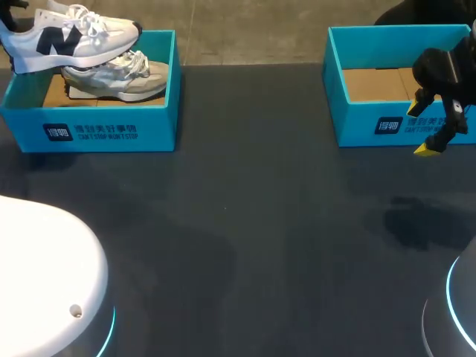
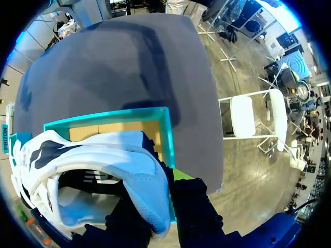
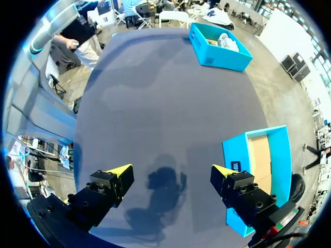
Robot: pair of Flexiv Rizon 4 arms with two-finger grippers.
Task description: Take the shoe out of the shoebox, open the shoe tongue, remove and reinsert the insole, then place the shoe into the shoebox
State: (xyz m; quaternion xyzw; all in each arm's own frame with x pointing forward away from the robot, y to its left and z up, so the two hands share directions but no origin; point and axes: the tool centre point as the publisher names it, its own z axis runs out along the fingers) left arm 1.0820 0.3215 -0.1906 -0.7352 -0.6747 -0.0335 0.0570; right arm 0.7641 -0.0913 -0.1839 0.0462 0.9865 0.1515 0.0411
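The left gripper [image 2: 163, 212] is clamped on the heel end of a white shoe [image 1: 74, 33] with a dark side mark, holding it in the air just above the left shoebox [image 1: 111, 130] at the far left of the dark surface [image 1: 260, 223]. A second, grey shoe [image 1: 119, 78] lies inside that box on its cardboard floor, directly under the raised one. In the left wrist view, the white shoe [image 2: 103, 165] fills the space between the black fingers, with the box's teal rim [image 2: 168, 134] beneath it. At the far right, the right gripper [image 1: 422, 129] hangs with its yellow-tipped fingers spread wide and holding nothing, just in front of the right shoebox [image 1: 387, 123], which shows only bare cardboard inside.
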